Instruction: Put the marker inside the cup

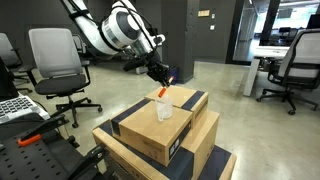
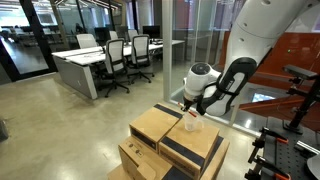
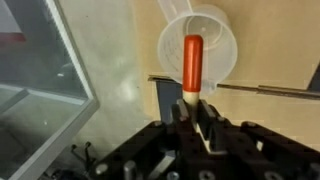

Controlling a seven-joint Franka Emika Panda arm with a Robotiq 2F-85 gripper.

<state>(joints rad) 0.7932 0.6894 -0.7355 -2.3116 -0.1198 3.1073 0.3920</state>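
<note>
My gripper (image 3: pixel 190 106) is shut on the marker (image 3: pixel 191 62), a red-orange stick with a pale end held between the fingers. In the wrist view the marker's tip points over the round mouth of the clear cup (image 3: pixel 222 38) just beyond it. In an exterior view the marker (image 1: pixel 163 91) hangs just above the cup (image 1: pixel 164 109), which stands upright on the top cardboard box (image 1: pixel 140 126). From the opposite side, the gripper (image 2: pixel 189 108) hovers over the cup (image 2: pixel 193 124), faint there. The marker is above the cup's rim, not inside.
The cup's box sits on a stack of cardboard boxes (image 2: pixel 150 150). Office chairs (image 1: pixel 55 65) and desks (image 2: pixel 85 65) stand around. A glass wall (image 2: pixel 185 40) rises behind the stack. Black equipment with orange parts (image 1: pixel 30 140) is near the boxes.
</note>
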